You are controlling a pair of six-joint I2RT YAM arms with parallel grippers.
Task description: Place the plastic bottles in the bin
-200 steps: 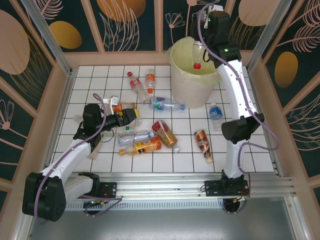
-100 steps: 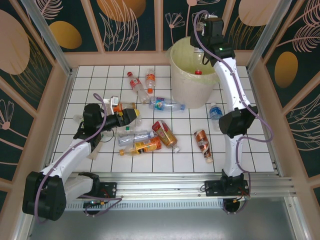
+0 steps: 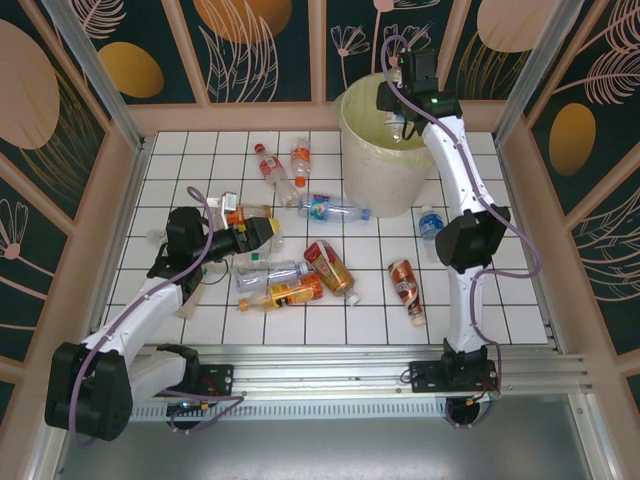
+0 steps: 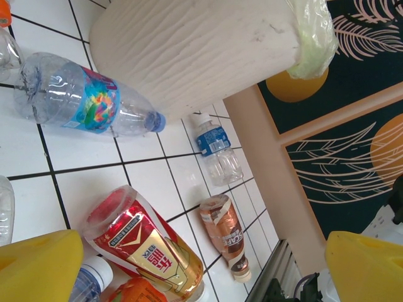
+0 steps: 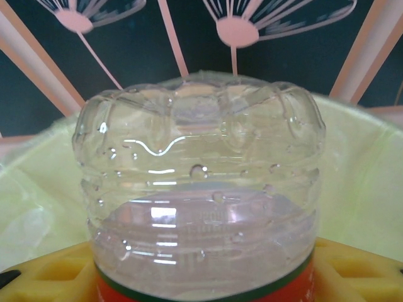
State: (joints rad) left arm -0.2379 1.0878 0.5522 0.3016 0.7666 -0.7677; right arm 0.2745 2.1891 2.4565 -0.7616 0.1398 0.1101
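The white tiled table [image 3: 180, 160] carries everything. At its far right stands the bin [image 3: 385, 175], cream, with a yellow-green liner folded over the rim. The right arm reaches up and over the bin. The right gripper [image 3: 398, 108] points down into the bin's mouth, clamped on a clear bottle [image 5: 201, 189], whose ribbed base faces the wrist camera between the yellow pads [image 5: 44, 277] (the liner shows pale behind it). The left gripper [image 3: 262, 231] hangs low over the left middle of the table, jaws spread wide with nothing between them.

The other bottles lie on their sides on the tiles. A long bottle [image 3: 330, 209] with a blue label lies just beside the bin's foot. A red-gold bottle [image 3: 331, 266], an orange bottle [image 3: 292, 292] and a pale bottle [image 3: 270, 272] cluster near the left gripper. A brown bottle [image 3: 406, 286] lies toward the near right. A small blue bottle [image 3: 431, 224] sits right of the bin. A red pair [image 3: 268, 168] lies at the far side, left of the bin.
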